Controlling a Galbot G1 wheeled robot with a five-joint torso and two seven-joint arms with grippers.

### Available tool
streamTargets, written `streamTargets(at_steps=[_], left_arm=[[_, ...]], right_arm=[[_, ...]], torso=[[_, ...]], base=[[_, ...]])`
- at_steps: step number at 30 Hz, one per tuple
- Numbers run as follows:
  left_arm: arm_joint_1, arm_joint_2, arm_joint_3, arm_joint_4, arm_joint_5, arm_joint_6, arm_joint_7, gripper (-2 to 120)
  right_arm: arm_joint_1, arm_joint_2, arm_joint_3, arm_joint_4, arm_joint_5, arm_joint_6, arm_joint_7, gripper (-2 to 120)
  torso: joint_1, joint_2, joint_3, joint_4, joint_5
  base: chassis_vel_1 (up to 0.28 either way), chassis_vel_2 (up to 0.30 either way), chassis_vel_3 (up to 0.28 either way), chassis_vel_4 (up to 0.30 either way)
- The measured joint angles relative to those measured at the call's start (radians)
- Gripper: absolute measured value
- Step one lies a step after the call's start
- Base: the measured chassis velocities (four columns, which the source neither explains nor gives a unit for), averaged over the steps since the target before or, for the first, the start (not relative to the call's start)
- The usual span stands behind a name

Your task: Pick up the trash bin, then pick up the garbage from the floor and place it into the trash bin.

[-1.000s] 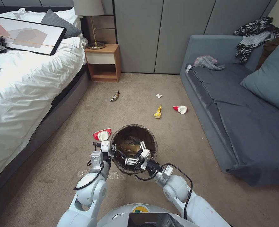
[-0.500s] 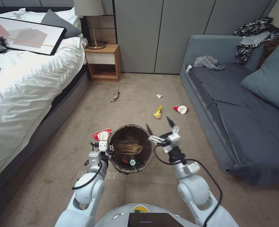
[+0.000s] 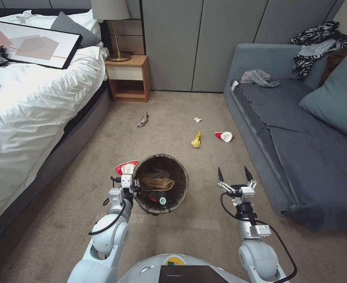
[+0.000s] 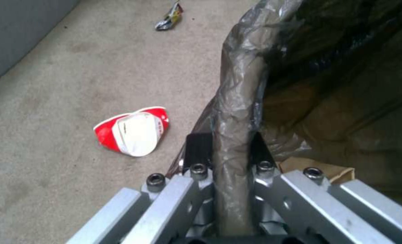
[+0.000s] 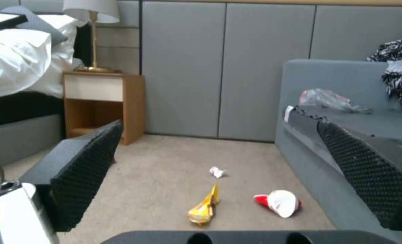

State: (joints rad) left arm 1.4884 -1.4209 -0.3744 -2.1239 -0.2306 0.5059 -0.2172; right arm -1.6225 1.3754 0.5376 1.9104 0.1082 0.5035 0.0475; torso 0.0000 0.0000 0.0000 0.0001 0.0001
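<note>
Looking down from the head view, the trash bin [image 3: 160, 184] hangs just ahead of the robot, the left gripper [image 3: 131, 184] pinching its near-left rim. Inside lie a brown paper piece [image 3: 156, 183] and a bottle with a green cap [image 3: 162, 200]. The right gripper [image 3: 235, 177] hovers empty to the bin's right, fingers spread wide. A crushed red-and-white cup [image 3: 126, 167] lies on the carpet touching or just beside the bin's left side; farther on sit a yellow wrapper [image 3: 196, 139], a second cup [image 3: 224, 136], a white wad [image 3: 197, 119] and a dark wrapper [image 3: 142, 120].

From the left wrist view, the fingertips [image 4: 197, 150] clamp the bag-covered rim [image 4: 237, 112] from both sides, with the nearby cup [image 4: 133, 130] on the floor close by.

From the right wrist view, the wide-open pads [image 5: 85, 162] frame the yellow wrapper [image 5: 204, 206], the far cup [image 5: 280, 202] and the wad [image 5: 216, 171].

To do the next pick well, I judge the right gripper should descend straight over one piece, closing across its narrow side, while the bin is held level.

Open carpet runs ahead; the sofa [image 3: 299, 157] edge bounds the right, the bed [image 3: 36, 114] the left, and the nightstand [image 3: 128, 78] stands well beyond the litter.
</note>
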Motion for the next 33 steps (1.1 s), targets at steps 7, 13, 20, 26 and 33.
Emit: streamTargets(at_steps=[7, 13, 20, 26, 33], left_arm=[[0.002, -0.004, 0.002, 0.000, 0.004, 0.000, 0.000, 2], [0.003, -0.007, 0.003, 0.000, 0.006, -0.001, 0.000, 2], [0.004, -0.008, 0.004, 0.000, 0.007, -0.002, 0.000, 2], [0.005, -0.009, 0.004, 0.000, 0.008, -0.003, 0.001, 2], [0.005, -0.010, 0.003, 0.000, 0.009, -0.005, 0.002, 2]], right_arm=[[0.025, 0.005, -0.006, -0.019, 0.003, 0.001, -0.012, 100], [0.030, 0.006, -0.009, -0.024, 0.005, 0.003, -0.019, 100], [0.034, 0.008, -0.010, -0.025, 0.008, 0.005, -0.022, 100], [0.035, 0.010, -0.009, -0.027, 0.009, 0.008, -0.025, 100], [0.040, 0.012, -0.007, -0.027, 0.010, 0.007, -0.032, 100]], torso=[[0.000, 0.000, 0.000, 0.0000, -0.0002], [0.000, 0.000, 0.000, 0.0000, -0.0002], [0.000, 0.000, 0.000, 0.0000, -0.0002], [0.000, 0.000, 0.000, -0.0001, -0.0001], [0.000, 0.000, 0.000, 0.0000, 0.0000]], base=[[0.000, 0.000, 0.000, 0.000], [0.000, 0.000, 0.000, 0.000], [-0.032, 0.036, 0.039, -0.041], [-0.171, 0.163, 0.158, -0.160], [-0.232, 0.245, 0.239, -0.229]])
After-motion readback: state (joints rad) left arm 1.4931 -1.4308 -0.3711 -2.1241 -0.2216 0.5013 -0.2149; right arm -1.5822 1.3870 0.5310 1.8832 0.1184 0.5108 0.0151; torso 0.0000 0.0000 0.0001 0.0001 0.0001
